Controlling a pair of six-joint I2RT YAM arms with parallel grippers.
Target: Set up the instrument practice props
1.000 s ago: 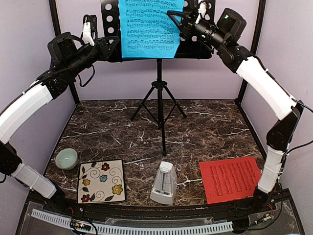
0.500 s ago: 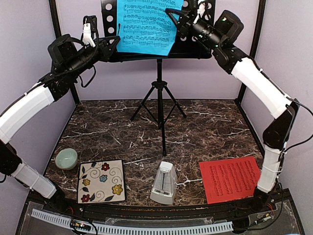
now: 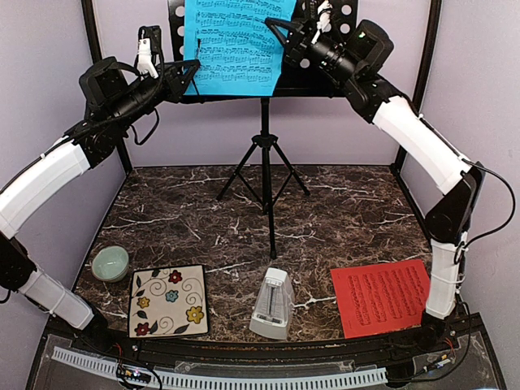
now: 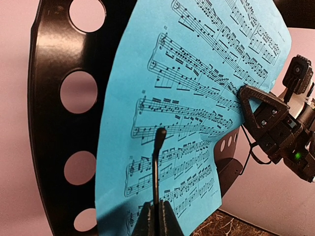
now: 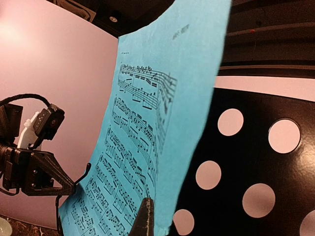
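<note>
Near edge: the white metronome and red music sheet lay apart, with open marble table beyond. At the back, the blue music sheet hung against the black music stand. The right gripper pinched its right edge, and the left gripper was pressed together at its left edge.

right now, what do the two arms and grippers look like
The left arm and right arm have white shells between black joints, with black cables looping alongside. The left gripper and right gripper are black, each tapering to a triangular tip.
</note>
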